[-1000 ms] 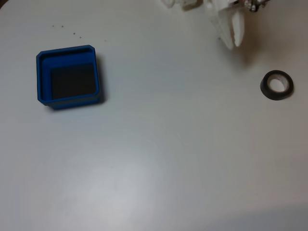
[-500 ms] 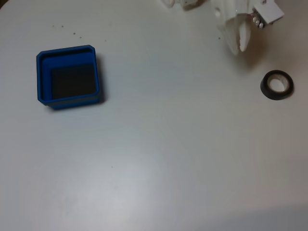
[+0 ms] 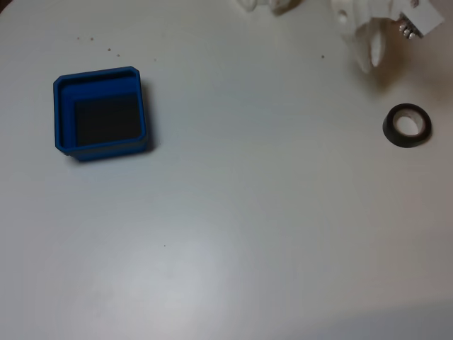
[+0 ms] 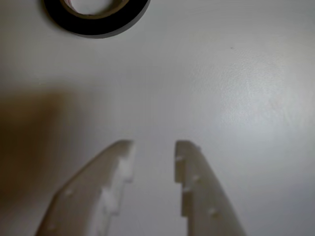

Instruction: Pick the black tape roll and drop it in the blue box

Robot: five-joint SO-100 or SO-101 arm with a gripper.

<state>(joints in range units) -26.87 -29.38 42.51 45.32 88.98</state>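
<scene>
The black tape roll point(image 3: 407, 125) lies flat on the white table at the right of the fixed view, its pale core facing up. In the wrist view its lower arc point(image 4: 98, 24) shows at the top left edge. My white gripper point(image 3: 373, 58) hangs at the top right of the fixed view, above and to the left of the roll. The wrist view shows the gripper point(image 4: 153, 150) open with a narrow gap and bare table between its fingers. The blue box point(image 3: 60, 113) stands far off at the left, its dark floor bare.
The white table point(image 3: 233, 234) spreads wide between box and roll. A few dark specks point(image 3: 99, 44) dot the surface above the box. White arm parts point(image 3: 272, 6) show along the top edge.
The gripper has moved right along the top edge, closer to the tape roll. The roll and the box have stayed put.
</scene>
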